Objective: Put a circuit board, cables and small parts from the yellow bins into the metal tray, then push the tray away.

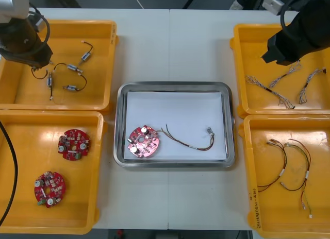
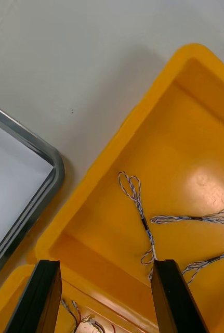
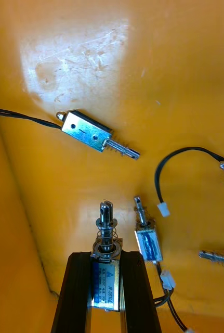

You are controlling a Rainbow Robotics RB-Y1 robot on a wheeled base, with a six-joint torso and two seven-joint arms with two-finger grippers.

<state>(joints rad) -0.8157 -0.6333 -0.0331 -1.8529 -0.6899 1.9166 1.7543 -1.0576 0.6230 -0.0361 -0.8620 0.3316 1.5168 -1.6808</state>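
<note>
My left gripper (image 3: 105,260) is shut on a small metal part (image 3: 105,273) with a spring and pin, just above the floor of the far-left yellow bin (image 1: 105,35). Other small metal parts (image 3: 86,131) (image 3: 147,242) lie beside it on black leads. My right gripper (image 2: 105,268) stands open over the near wall of the far-right bin (image 1: 238,69), above twisted blue and white cables (image 2: 137,203). The metal tray (image 1: 175,86), white inside, holds a red circuit board (image 1: 144,142) and a red and yellow cable (image 1: 188,141).
The near-left bin (image 1: 95,198) holds two circuit boards (image 1: 73,144) (image 1: 49,188). The near-right bin (image 1: 247,172) holds red and yellow cables (image 1: 283,161). More small metal parts (image 1: 75,69) lie in the far-left bin. The tray's corner (image 2: 49,171) lies beside the right fingers.
</note>
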